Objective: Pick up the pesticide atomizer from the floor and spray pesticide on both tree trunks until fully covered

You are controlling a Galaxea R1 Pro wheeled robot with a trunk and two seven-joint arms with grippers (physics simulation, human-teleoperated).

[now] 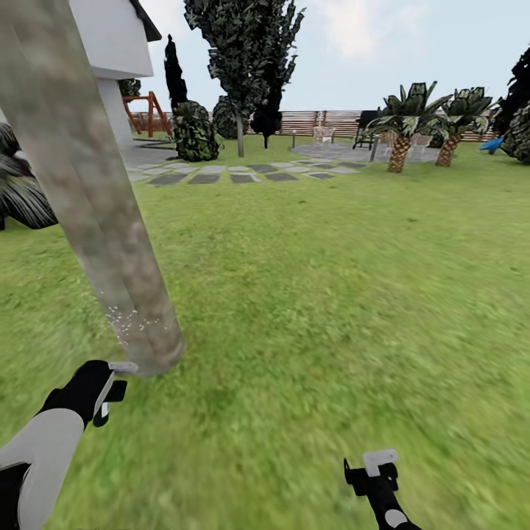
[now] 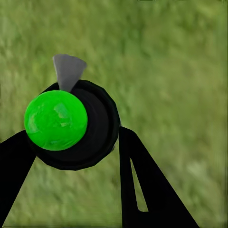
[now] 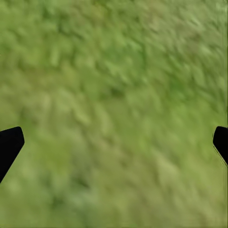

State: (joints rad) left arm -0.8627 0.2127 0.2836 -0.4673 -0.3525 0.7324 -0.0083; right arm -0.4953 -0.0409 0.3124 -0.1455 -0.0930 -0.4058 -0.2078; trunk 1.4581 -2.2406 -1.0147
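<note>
Mottled grey-beige bark covered the tree trunk [image 1: 88,191] that leaned across your head view, and everything else sat around it. Your left gripper [image 1: 110,390] hung just beside the trunk's base, low over the grass lawn [image 1: 316,294], with its black fingers pinched around the pesticide atomizer [image 2: 71,126]; in your left wrist view you could see the atomizer's black round body with a bright green ball on it and a grey nozzle tip [image 2: 69,71] between the two fingers [image 2: 147,185]. A scatter of pale specks [image 1: 129,324] showed on the trunk's lower part, just above the nozzle. Your right gripper [image 1: 375,471] was well away from the trunk, low over bare grass, and its fingers were spread wide with nothing between them; your right wrist view caught only the two black fingertips [image 3: 9,142] at the edges over the lawn. Far beyond the trunk lay grey stone paving slabs [image 1: 228,173], and past those a second tall tree [image 1: 239,66] with a dark crown, two short palms [image 1: 419,125] off to the side, a reddish-brown slat fence [image 1: 324,121], and a white house wall [image 1: 110,44] behind the trunk's top.
</note>
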